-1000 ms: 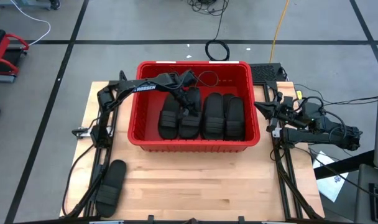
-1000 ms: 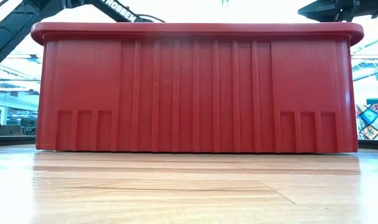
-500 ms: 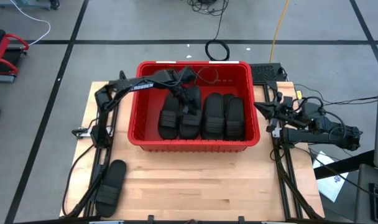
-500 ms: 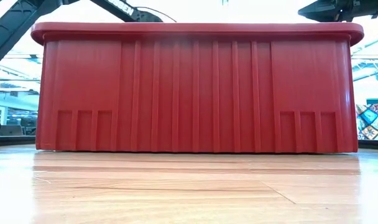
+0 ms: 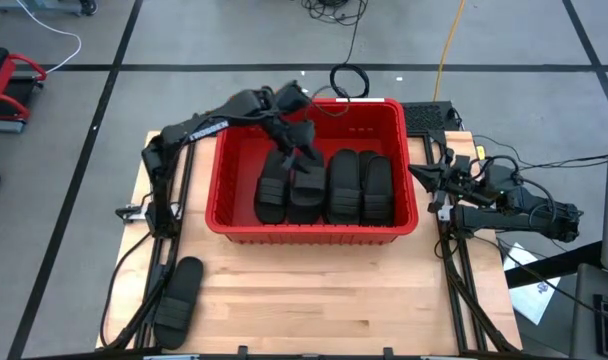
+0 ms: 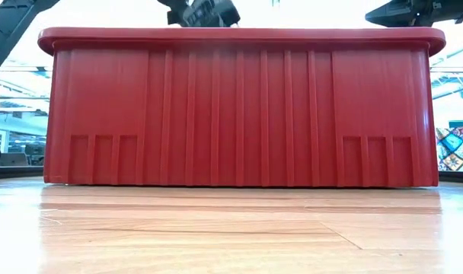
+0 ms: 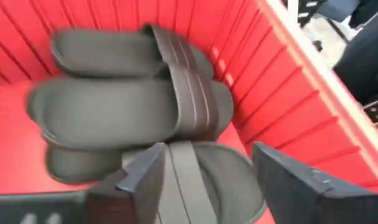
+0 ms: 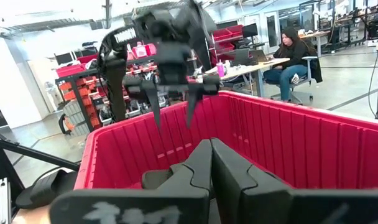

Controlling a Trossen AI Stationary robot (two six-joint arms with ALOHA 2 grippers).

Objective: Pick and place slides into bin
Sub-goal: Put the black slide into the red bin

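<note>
The left gripper (image 5: 302, 148) is hovering over the far middle of the bin (image 5: 216, 180), its fingers spread apart and holding nothing, with the slides (image 5: 325, 187) lying side by side on the bin floor below it and at least one more stacked among them in the left wrist view. One more slide (image 5: 178, 297) is lying on the table (image 5: 314, 300) at the near left corner, well apart from the bin. The main risk is probably the arm clipping the bin's thick far or left rim while swinging out toward that last slide, which could shove the bin or jostle the row. Room inside the bin is open on the left part of its floor; the right part is filling up with slides lying close together. The near table is offering wide bare wood for travel. The right gripper (image 5: 430, 180) is waiting just beyond the bin's right wall, its fingers pressed together, so a wide sweep rightward could be crowding it.
</note>
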